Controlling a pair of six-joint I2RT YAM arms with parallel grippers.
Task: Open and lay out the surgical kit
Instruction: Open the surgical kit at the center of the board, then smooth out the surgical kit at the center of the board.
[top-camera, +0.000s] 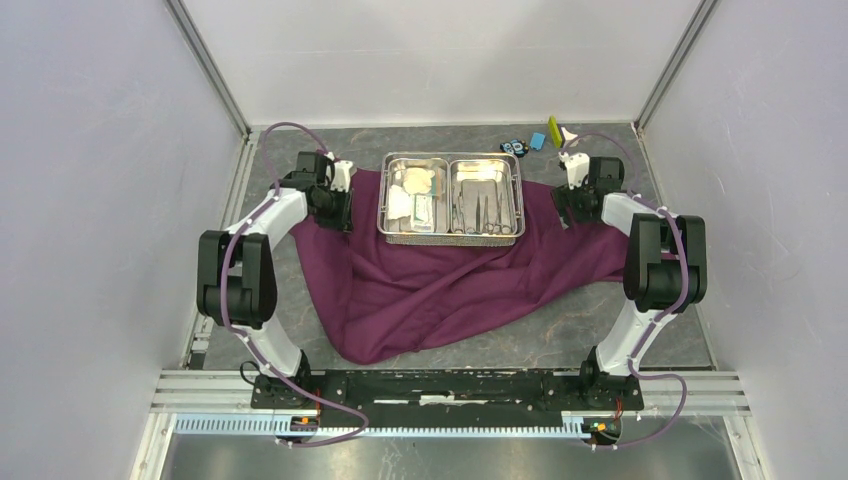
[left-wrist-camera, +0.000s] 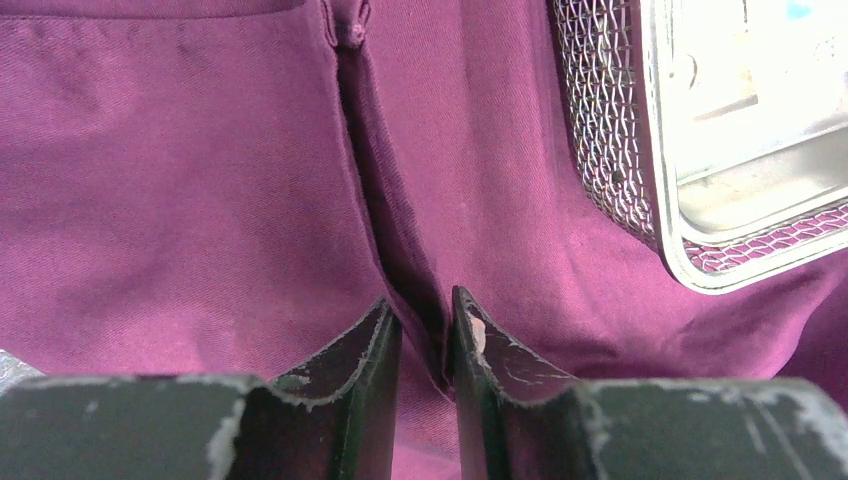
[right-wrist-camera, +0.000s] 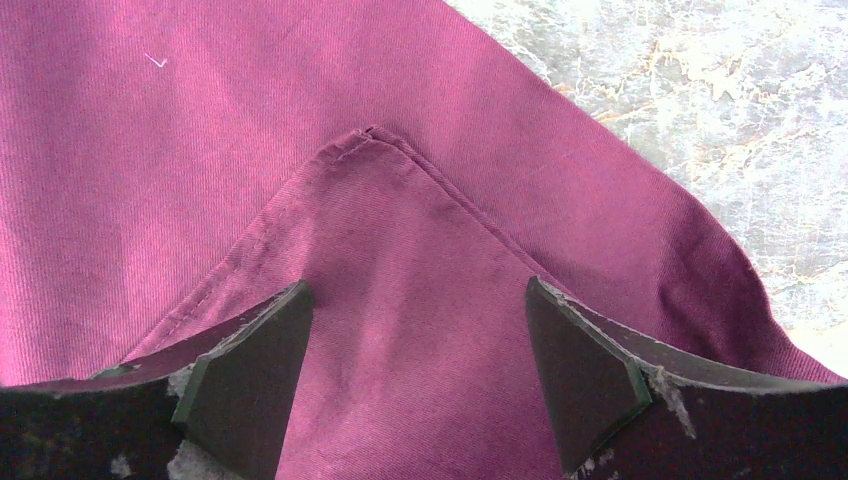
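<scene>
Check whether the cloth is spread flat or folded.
Partly folded. The cloth has a corner doubled back at the right gripper and a crease at the left gripper.

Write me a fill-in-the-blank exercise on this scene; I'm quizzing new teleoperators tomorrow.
The steel tray has ____ compartments. The left tool grips a ____ of the purple cloth. The right tool hovers, jaws ____, over a corner of that cloth.
Missing words: two; fold; open.
</scene>
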